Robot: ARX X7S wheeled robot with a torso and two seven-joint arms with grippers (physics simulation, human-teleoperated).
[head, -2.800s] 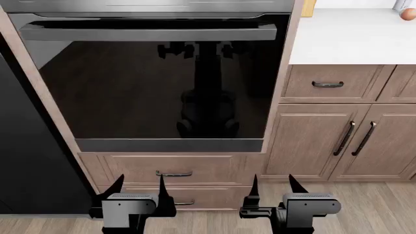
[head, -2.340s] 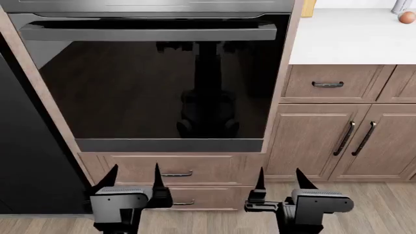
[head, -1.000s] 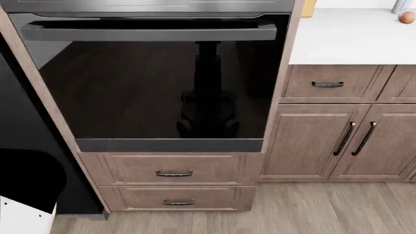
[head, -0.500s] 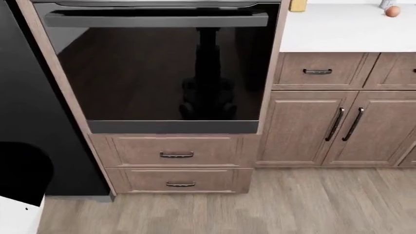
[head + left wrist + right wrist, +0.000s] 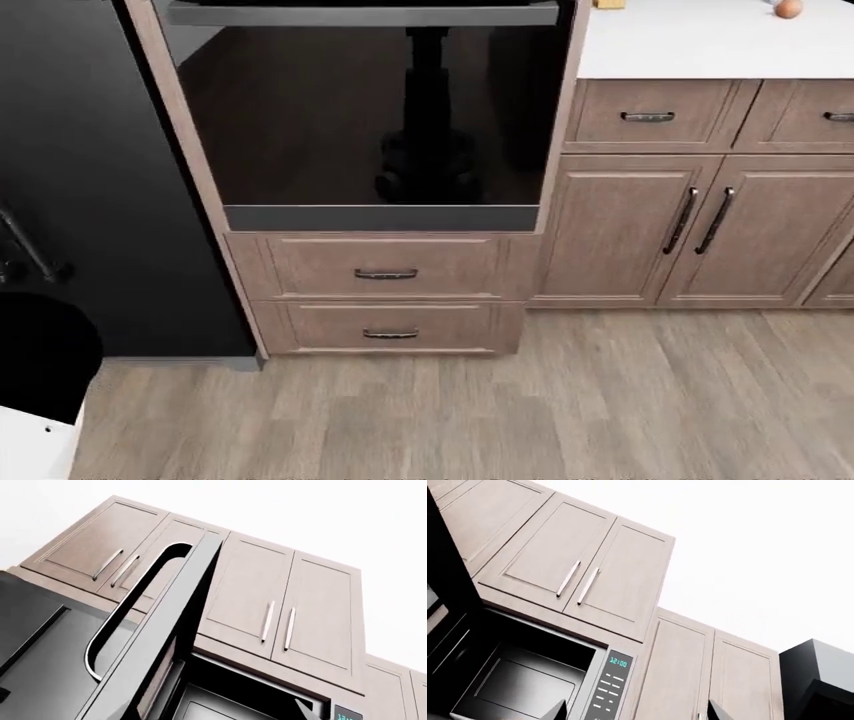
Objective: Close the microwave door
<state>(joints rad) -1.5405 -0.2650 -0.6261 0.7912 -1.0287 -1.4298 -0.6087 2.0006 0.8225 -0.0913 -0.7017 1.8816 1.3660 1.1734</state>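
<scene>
My left wrist camera looks up at the microwave door (image 5: 157,645), swung wide open with its curved handle (image 5: 127,612) edge-on before the upper cabinets (image 5: 280,615); of that pincer I see two dark fingertips, spread apart.

From my head: the oven (image 5: 367,110), drawers (image 5: 387,272) and floor (neither pincer appears).

My right wrist camera shows the microwave (image 5: 527,680) cavity open, control panel (image 5: 610,687) lit; my right pincer (image 5: 637,711) shows two dark fingertips (image 5: 557,710) spread apart, holding nothing.

Oven (image 5: 360,110): dark glass door, built into wood cabinetry.
Drawers (image 5: 384,272): two, stacked beneath it.
Counter (image 5: 707,40): white; egg (image 5: 789,9) near its back.
</scene>
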